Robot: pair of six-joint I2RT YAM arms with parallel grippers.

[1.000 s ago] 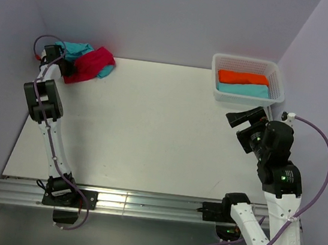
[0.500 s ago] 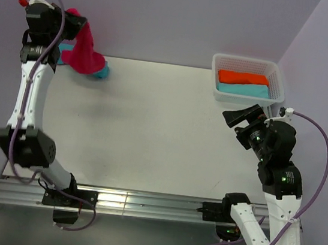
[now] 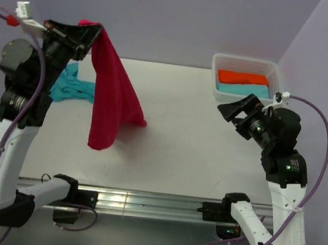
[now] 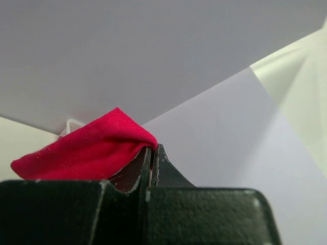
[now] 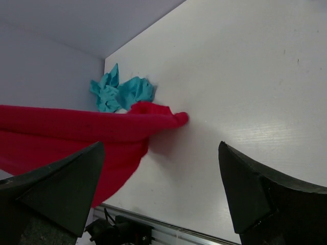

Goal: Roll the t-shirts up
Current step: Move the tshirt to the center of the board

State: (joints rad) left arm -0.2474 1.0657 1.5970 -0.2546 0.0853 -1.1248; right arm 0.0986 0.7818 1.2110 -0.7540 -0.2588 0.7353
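Lifted from the far-left corner, the soft crimson cotton t-shirt (image 3: 109, 100) is now held hanging over the white table's (image 3: 197, 145) left side, pinched by the left gripper (image 3: 90, 30), the right gripper (image 3: 238, 111) spread wide; pick-up is judged in hand, flat laying called for next.

My left arm (image 3: 8, 141) and right arm (image 3: 284, 205) are white links with black joint housings. A purple cable (image 3: 327, 161) loops along each; green lights (image 3: 289, 167) glow on the right one.
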